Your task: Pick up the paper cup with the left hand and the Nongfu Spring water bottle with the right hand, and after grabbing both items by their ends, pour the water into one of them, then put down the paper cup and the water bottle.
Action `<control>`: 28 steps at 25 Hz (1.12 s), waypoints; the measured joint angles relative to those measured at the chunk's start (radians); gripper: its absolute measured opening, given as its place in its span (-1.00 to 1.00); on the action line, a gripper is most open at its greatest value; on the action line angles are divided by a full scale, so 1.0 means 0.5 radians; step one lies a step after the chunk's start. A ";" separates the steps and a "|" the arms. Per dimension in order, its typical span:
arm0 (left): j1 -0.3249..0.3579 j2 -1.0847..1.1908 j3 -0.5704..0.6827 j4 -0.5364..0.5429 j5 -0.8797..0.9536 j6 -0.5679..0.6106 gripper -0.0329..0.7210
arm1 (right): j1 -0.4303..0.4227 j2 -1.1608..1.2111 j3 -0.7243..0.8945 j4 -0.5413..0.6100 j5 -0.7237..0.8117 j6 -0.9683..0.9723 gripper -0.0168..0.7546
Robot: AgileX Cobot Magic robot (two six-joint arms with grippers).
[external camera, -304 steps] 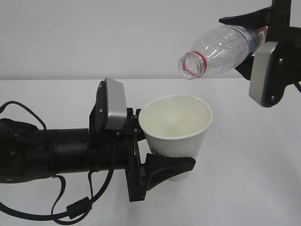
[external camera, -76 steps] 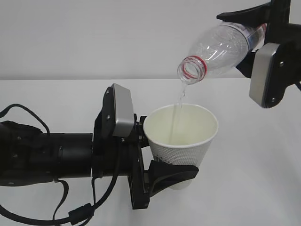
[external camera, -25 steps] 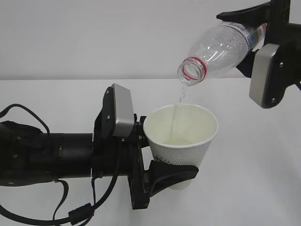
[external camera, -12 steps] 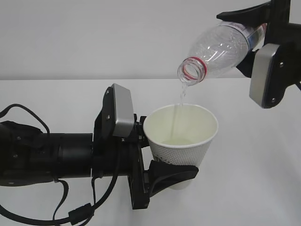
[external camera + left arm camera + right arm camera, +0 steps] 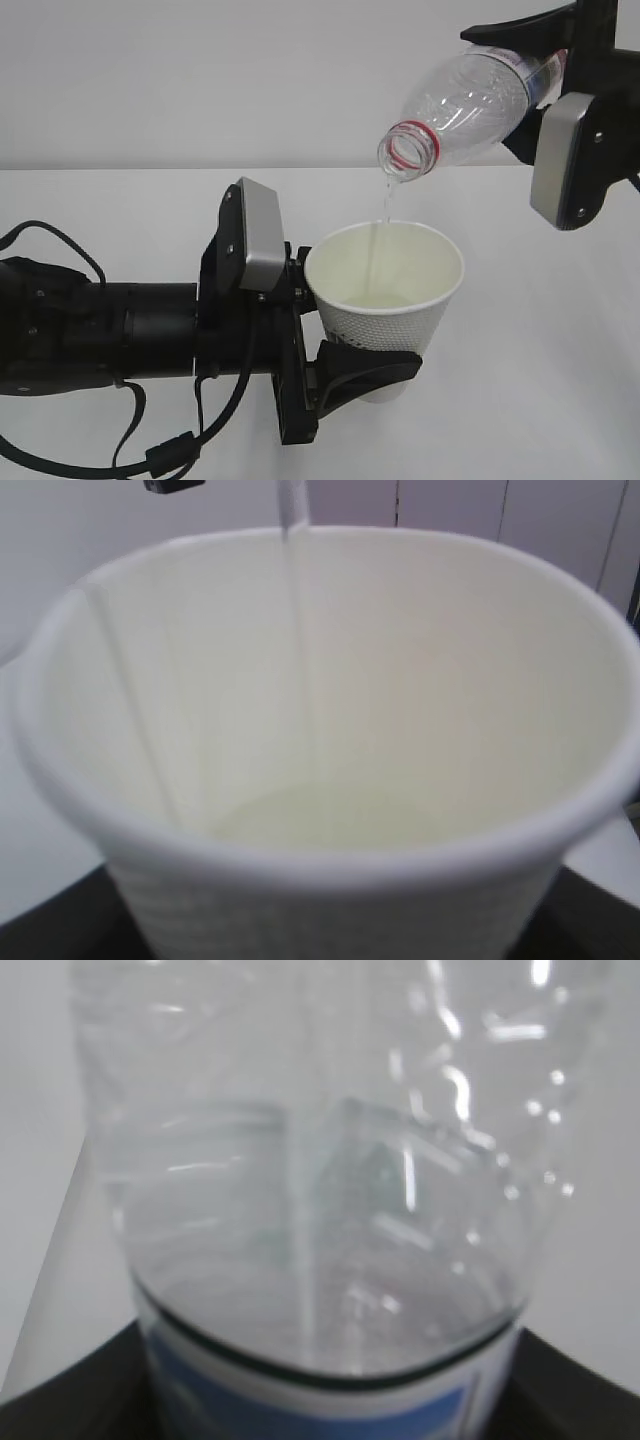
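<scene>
My left gripper is shut on the white paper cup, which it holds upright above the table by its lower wall. Up at the right, my right gripper is shut on the labelled end of the clear Nongfu Spring water bottle. The bottle is tilted with its red-ringed mouth down and to the left, over the cup. A thin stream of water falls from the mouth into the cup. In the left wrist view the cup fills the frame and water pools at its bottom. The right wrist view shows only the bottle.
The white table runs under both arms, with a pale wall behind. The left arm's black body and loose cables lie low at the lower left. The right gripper's grey plate hangs at the upper right.
Over the last second nothing has shifted: both arms hold still and the stream keeps running into the cup. Twelve seconds ago the bottle's mouth was higher and dry, and the cup sat slightly further left.
</scene>
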 joint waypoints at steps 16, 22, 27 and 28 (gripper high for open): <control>0.000 0.000 0.000 0.000 0.000 0.000 0.50 | 0.000 0.000 0.000 0.000 -0.003 0.000 0.29; 0.000 0.000 0.000 0.000 0.000 0.000 0.50 | 0.000 0.000 0.000 0.000 -0.003 -0.004 0.29; 0.000 0.000 0.000 0.000 0.000 0.000 0.50 | 0.000 0.000 0.000 0.000 -0.003 -0.007 0.29; 0.000 0.000 0.000 0.000 0.000 0.000 0.50 | 0.000 0.000 0.000 0.000 -0.003 -0.012 0.29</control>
